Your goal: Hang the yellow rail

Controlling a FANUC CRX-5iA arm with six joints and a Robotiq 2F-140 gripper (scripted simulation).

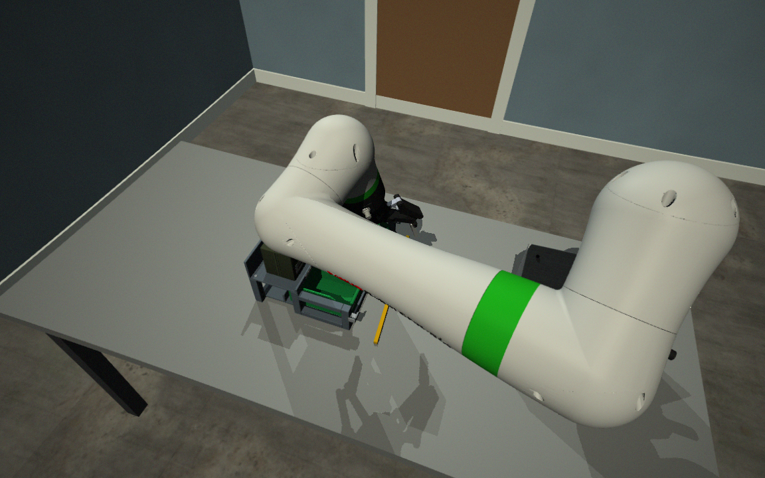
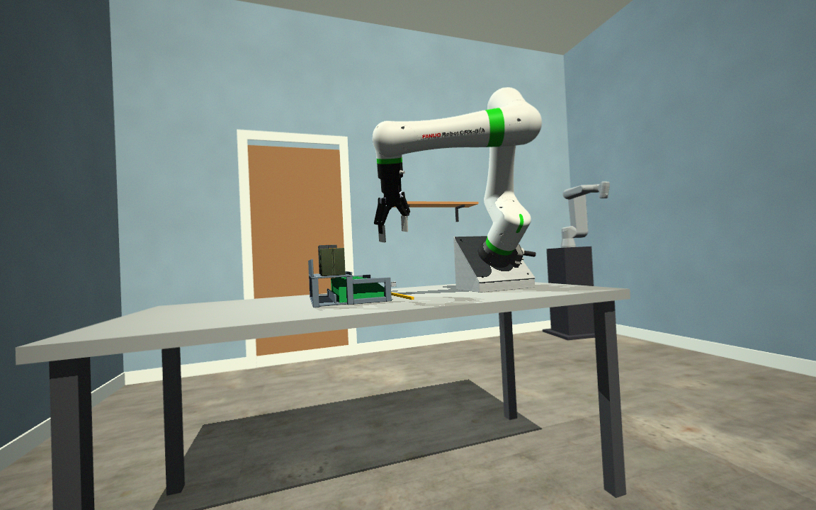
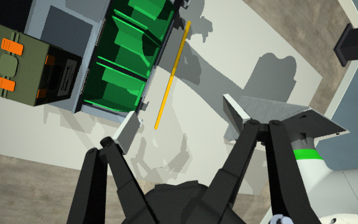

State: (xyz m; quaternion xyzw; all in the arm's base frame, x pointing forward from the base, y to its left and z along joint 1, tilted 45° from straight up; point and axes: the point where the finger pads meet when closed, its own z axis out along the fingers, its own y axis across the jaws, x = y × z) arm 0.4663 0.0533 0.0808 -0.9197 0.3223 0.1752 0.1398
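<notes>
Rail: while it waits to be picked up, the yellow rail [image 3: 170, 76] lies flat on the desk [image 1: 135, 249], just beside the green bins [image 3: 121, 65] and away from every edge, toward the far side.
Fingers: the fingers are spread fully apart with nothing between them; the gripper [image 2: 392, 229] hangs well above the rail, pointing down.
Hooks: they sit at the front of the grey frame [image 1: 254, 279] that holds the bins; the end plates are too small to make out.
Risk, grasp: the rail is thin and lies flat, so the pads could probably close past it or nudge it under the frame if the descent is off line.
Risk, tilt: an off-centre hold would likely let one end droop.
Risk, fit: with almost no slack, a small skew could leave an end resting on a plate.
Surface: pale grey desk on dark legs, crossed by the arm's shadows.
Room: blue walls, brown door [image 2: 293, 247], mottled grey floor, dark shadow [image 2: 347, 425] beneath the desk.
</notes>
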